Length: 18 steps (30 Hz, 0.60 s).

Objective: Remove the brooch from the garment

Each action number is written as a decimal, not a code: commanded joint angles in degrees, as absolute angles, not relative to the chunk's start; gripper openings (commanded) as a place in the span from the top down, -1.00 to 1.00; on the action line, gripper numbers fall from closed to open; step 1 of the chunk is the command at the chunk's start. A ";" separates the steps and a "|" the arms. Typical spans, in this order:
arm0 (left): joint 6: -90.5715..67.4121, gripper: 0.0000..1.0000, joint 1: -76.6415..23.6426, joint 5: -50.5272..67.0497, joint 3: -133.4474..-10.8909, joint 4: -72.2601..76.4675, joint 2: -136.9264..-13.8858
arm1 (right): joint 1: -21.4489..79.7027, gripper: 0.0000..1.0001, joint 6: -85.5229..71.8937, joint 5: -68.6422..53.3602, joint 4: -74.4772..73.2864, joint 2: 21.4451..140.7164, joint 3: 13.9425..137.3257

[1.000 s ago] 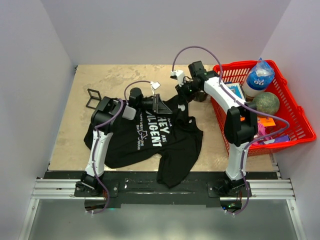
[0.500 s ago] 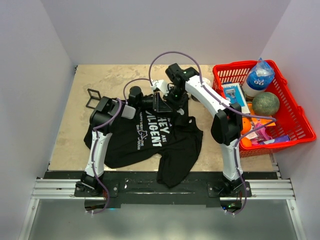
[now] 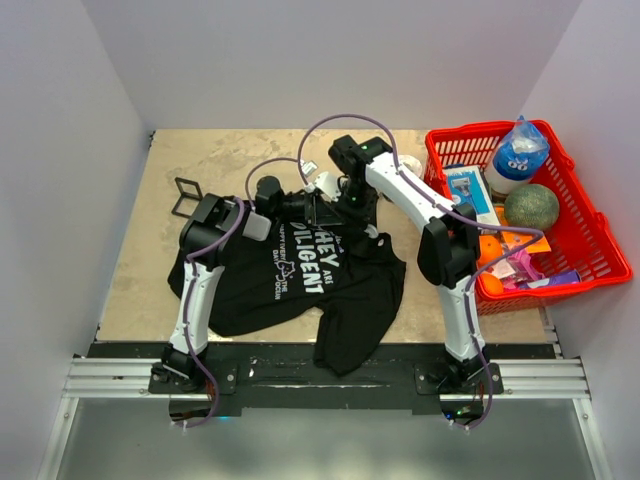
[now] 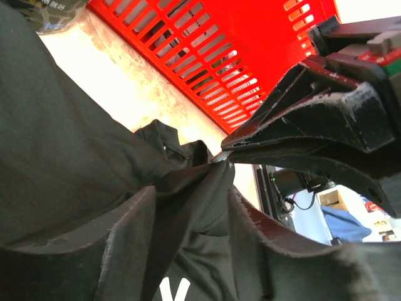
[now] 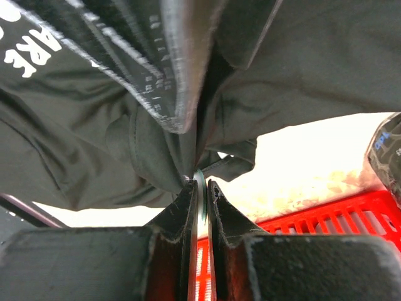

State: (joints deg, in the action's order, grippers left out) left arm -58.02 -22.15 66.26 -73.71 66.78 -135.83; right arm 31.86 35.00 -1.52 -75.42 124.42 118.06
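Two grippers at the neck edge of the garment (image 3: pixel 290 280), brooch (image 3: pixel 186 196) in the right one.
Clamps the brooch between the nearly touching fingertips of the right gripper (image 5: pixel 199 188), a pale sliver (image 5: pixel 199 179) showing in the slit. Opens the left gripper around a fold of the black cloth, just beside, fabric packed against both fingers. Black frame flat on the bare table (image 3: pixel 230 150), left of the left arm, near the garment's sleeve but apart from it, touched by neither gripper. Red basket (image 3: pixel 590 200) at the table's right side.
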 commanded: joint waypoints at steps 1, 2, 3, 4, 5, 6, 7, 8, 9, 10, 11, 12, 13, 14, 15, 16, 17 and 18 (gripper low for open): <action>-62.03 -0.15 -22.67 66.79 -71.55 79.07 -134.73 | 31.82 1.00 36.04 -3.69 -80.24 124.45 119.09; -63.09 -0.25 -22.94 67.23 -71.11 83.89 -135.17 | 31.82 1.00 36.04 -4.13 -80.24 124.54 118.92; -65.02 -0.31 -23.37 67.41 -70.84 85.76 -135.78 | 31.56 1.00 36.04 -4.48 -80.16 124.80 118.83; -65.82 -0.37 -23.55 67.50 -70.58 87.43 -136.05 | 31.38 1.00 36.04 -5.35 -80.16 124.98 119.09; -66.35 -0.60 -23.73 67.41 -70.05 89.37 -136.23 | 31.20 1.00 35.86 -6.14 -80.16 125.42 119.35; -66.53 -0.73 -23.82 66.80 -69.70 89.21 -136.06 | 30.59 1.00 35.95 -7.37 -80.16 125.85 119.44; -66.36 -0.75 -23.64 66.19 -69.26 89.03 -135.62 | 30.24 1.00 36.38 -10.34 -80.07 126.03 119.36; -65.84 -0.75 -23.47 65.66 -67.78 87.99 -135.01 | 29.97 1.00 37.26 -11.50 -80.07 126.21 119.09; -63.57 -0.75 -22.94 65.05 -67.07 86.59 -133.35 | 29.62 1.00 37.53 -12.21 -80.07 126.82 118.66; -61.98 -0.75 -22.68 64.08 -66.28 84.75 -132.11 | 29.53 1.00 37.96 -13.43 -80.07 127.09 117.87; -59.87 -0.74 -22.24 63.55 -64.96 80.03 -130.88 | 29.53 1.00 39.10 -14.32 -80.07 127.09 117.25; -55.33 -0.74 -21.54 63.02 -64.34 77.28 -128.17 | 29.62 1.00 39.55 -15.02 -80.07 127.09 116.72; -52.67 -0.74 -21.19 61.97 -63.99 74.12 -126.75 | 29.53 1.00 39.64 -15.46 -80.07 127.18 115.59; -49.60 -0.72 -20.92 61.09 -63.72 65.91 -125.35 | 29.53 1.00 39.03 -15.73 -80.16 127.26 115.05; -42.70 -0.72 -20.13 59.87 -63.72 61.13 -122.20 | 29.53 1.00 38.50 -15.73 -80.07 127.27 114.61; -39.32 -0.72 -19.87 57.24 -63.72 56.65 -120.69 | 29.62 1.00 37.71 -15.65 -80.07 127.35 113.48; -36.59 -0.72 -19.52 56.43 -63.89 49.55 -119.46 | 29.53 1.00 35.62 -15.47 -80.07 127.44 112.68; -31.17 -0.72 -18.99 55.29 -64.07 45.57 -116.92 | 29.62 1.00 34.55 -15.21 -80.07 127.70 111.81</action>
State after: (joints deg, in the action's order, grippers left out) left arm -50.72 -20.86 61.45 -62.92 61.14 -127.94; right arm 29.06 37.45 -13.37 -76.77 127.52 114.34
